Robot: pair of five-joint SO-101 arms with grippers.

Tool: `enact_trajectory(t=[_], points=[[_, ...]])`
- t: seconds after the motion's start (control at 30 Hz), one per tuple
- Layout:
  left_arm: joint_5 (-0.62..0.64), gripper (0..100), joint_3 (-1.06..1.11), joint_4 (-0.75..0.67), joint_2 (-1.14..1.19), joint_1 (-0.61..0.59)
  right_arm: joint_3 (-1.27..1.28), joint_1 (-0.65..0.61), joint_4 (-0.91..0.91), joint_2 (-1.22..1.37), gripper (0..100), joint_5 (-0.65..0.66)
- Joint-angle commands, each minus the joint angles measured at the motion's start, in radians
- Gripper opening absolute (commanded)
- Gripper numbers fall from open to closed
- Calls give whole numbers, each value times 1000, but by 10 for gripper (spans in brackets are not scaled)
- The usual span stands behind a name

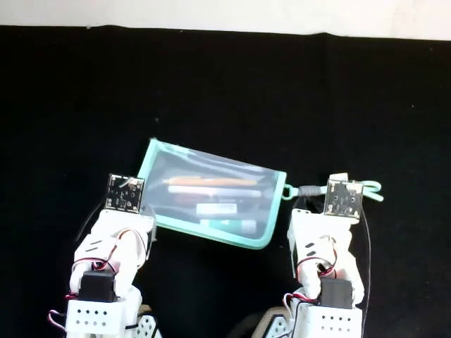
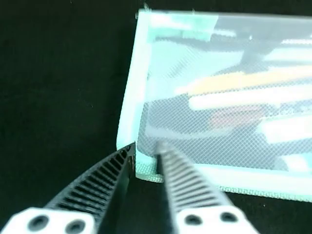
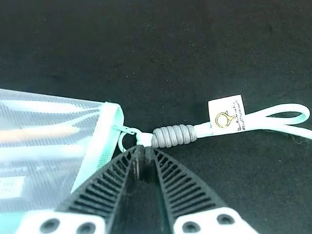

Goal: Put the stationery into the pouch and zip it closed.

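Surface: table (image 1: 225,84) under black cloth, with a pale wall (image 1: 225,10) strip along 12 o'clock in the high view.

Pouch (image 1: 211,204): mint-edged clear mesh, lying flat at table centre, long axis tilted from 10 to 4 o'clock. Pens (image 1: 211,182) lie inside, side by side along its length: one orange, one dark red, the others white.

Strap (image 3: 173,135): joined by a mint ring (image 3: 124,141) to the pouch's 3 o'clock corner and running on toward 3 o'clock. It has a grey binding, a white tag (image 3: 226,114) and a pale loop.

Left gripper (image 2: 145,148): at the pouch's 8 o'clock corner, open astride the mint edge; its arm rises from 7 o'clock.

Right gripper (image 3: 143,148): clenched, tips meeting on the strap between ring and binding; its arm rises from 5 o'clock.
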Motion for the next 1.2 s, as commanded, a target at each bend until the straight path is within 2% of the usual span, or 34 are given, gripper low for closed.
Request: enact_trajectory(t=[0.0, 0.07, 0.17, 0.3, 0.37, 0.43, 0.73, 0.93, 1.03, 1.17], points=[[0, 237, 1, 49, -7, -70, 30, -5, 120, -7, 9, 68], [0, 238, 1, 43, -7, -127, -53, -5, 202, -7, 9, 100], [2, 239, -10, 44, -7, -147, -142, -2, 283, -7, 9, 170], [0, 241, -77, 44, -7, -147, -236, 16, 263, -7, 9, 364], [-44, 239, -114, 40, -7, -148, -295, 45, 239, -7, 9, 477], [-101, 239, -160, 43, -5, -148, -349, 51, 228, -7, 9, 520], [-117, 239, -334, 81, -2, -145, -515, 50, 232, -7, 9, 313], [-117, 241, -460, 146, -1, -143, -668, 50, 234, -7, 20, 302], [-117, 241, -495, 153, 1, -142, -730, 50, 254, -7, 118, 302], [-117, 241, -549, 204, 1, -142, -822, 50, 369, 4, 264, 302]])
